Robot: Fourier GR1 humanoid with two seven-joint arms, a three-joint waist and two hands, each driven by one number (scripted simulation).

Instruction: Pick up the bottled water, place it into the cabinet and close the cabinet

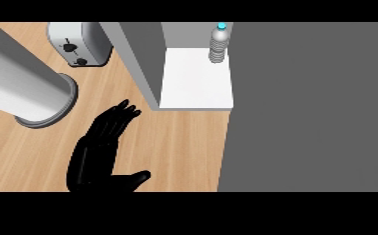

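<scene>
Wooden tabletop [177, 144] fills the left and lower part of the view, with the cabinet [140, 59] as landmark. A broad dark grey panel [303, 109], apparently the cabinet's door, covers everything right of the cabinet's white shelf [196, 81], from top edge to bottom. The cabinet interior is exposed: a grey side wall on its left, white shelf floor within. Far left of the cabinet stands a large pale grey cylinder [29, 89] on a round base, resting on the tabletop. Above that, just left of the cabinet's side wall, a silver toaster [80, 44] with two dark knobs. Left robot hand [103, 149] lies below and left of the cabinet's front corner, over bare wood: fingers straight and together, pointing toward the cabinet, thumb spread to the side, released, grasping nothing. Right robot hand does not show. Bottled water [218, 44], clear with a blue cap, stands upright inside the cabinet, at the shelf's back right corner, beside the dark panel's edge
</scene>
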